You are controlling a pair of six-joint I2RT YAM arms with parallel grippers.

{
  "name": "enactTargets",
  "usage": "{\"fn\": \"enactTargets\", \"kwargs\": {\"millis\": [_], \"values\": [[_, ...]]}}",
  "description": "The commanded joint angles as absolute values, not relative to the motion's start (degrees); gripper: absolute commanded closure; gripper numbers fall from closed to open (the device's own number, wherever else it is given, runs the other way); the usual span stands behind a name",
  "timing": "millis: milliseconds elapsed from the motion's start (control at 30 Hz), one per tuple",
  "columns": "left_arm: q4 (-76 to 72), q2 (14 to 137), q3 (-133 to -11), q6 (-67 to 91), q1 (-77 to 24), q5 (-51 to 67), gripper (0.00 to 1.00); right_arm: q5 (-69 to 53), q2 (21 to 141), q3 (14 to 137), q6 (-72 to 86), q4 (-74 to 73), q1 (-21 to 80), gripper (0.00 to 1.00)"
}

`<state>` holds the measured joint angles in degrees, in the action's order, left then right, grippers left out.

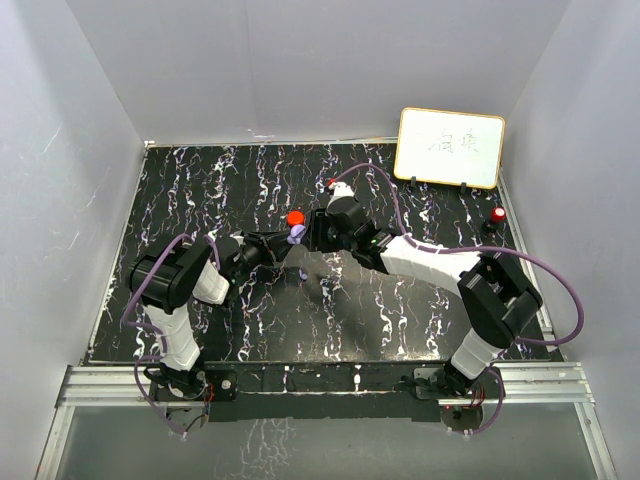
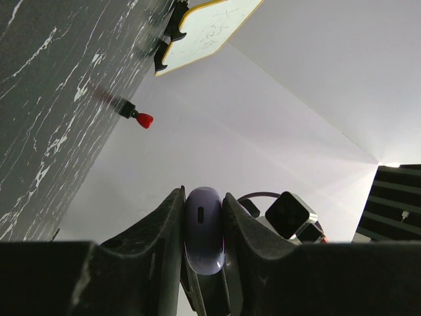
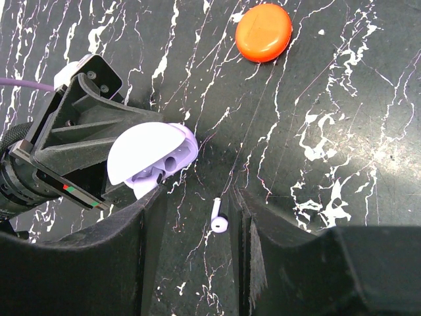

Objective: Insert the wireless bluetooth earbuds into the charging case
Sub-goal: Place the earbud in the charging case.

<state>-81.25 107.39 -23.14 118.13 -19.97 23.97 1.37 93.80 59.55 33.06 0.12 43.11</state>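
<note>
From above, the left pincer [image 1: 287,243] and right pincer [image 1: 318,238] meet near the middle of the black marbled counter [image 1: 420,310]. The left one is clamped on a purple case [image 1: 297,235]. A red case [image 1: 295,217] lies on the counter just behind them. A board [image 1: 450,148] stands at the far right corner, with a red-capped post [image 1: 497,215] near it. The earbud is too small to make out here.

The left wrist camera shows the case pinched edge-on between both fingers, with its rounded end poking past the tips. The board and the red-capped post lie beyond, and part of the right arm is just beside the case.

In the right wrist camera, the right pincer's fingers stand apart and hold nothing. A pale earbud [image 3: 219,218] lies on the counter in the gap between them, nearer the right-hand finger and touching neither. At upper left the case is held open in the left pincer, lid up and hollows showing, close to the tip of the other finger and apart from the earbud. The red case sits closed, well beyond.
</note>
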Motion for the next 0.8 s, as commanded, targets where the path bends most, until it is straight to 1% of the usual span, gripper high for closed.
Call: {"fn": "enactTargets", "kwargs": {"millis": [0,767], "values": [[-93.06,106.93,-23.91,119.8,-19.7,24.7,1.0,2.04,91.49,62.67,32.52,2.11,43.6,0.59],[-93.03,106.83,-23.9,119.84,-19.78,24.68,1.0,1.81,91.47,63.72,32.7,2.29,44.17,0.59]]}}
